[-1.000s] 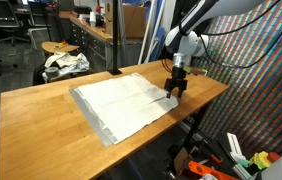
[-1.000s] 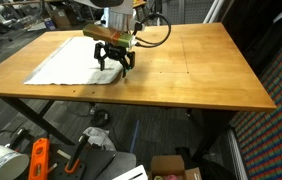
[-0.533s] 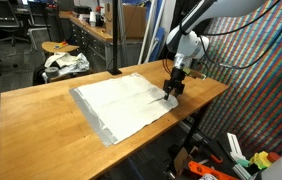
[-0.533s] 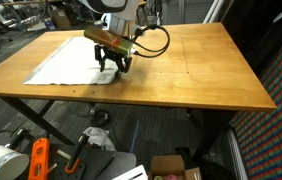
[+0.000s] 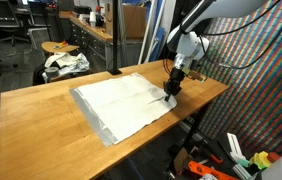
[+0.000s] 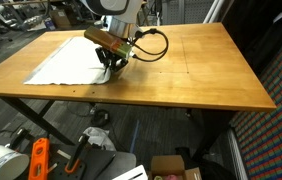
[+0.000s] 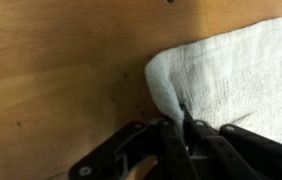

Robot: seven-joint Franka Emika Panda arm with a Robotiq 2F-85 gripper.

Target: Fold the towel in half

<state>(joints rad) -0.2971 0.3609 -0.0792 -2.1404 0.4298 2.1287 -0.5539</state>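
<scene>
As viewed from wrist, see gripper (image 7: 186, 125) with dark fingers (image 7: 171, 140) drawn together and clamped on edge of towel (image 7: 241, 70). Note cloth pinched into a small raised ridge right at the fingertips. Note rounded towel corner just left of the pinch, lying on table (image 7: 61, 70), with bare wood filling left side of that view.

In an exterior view, find towel (image 5: 121, 100) spread flat, single layer, over middle of table (image 5: 41, 120), with long edges running diagonally from far left to near right. Locate gripper (image 5: 171, 90) at towel's right corner, tilted off straight down, tips at cloth level. Cannot resolve finger gap from here, too small.

In an exterior view, find towel (image 6: 66, 62) on far left part of table (image 6: 191, 70), with right half of top showing bare wood. Locate gripper (image 6: 111, 66) at towel's near right corner, low against cloth, with black cable looping off its right side.

Also log stool (image 5: 61, 62) beyond table's far left end, carrying a crumpled cloth heap. Log orange tool (image 6: 38, 160) on dark surface in front of table, near left.
</scene>
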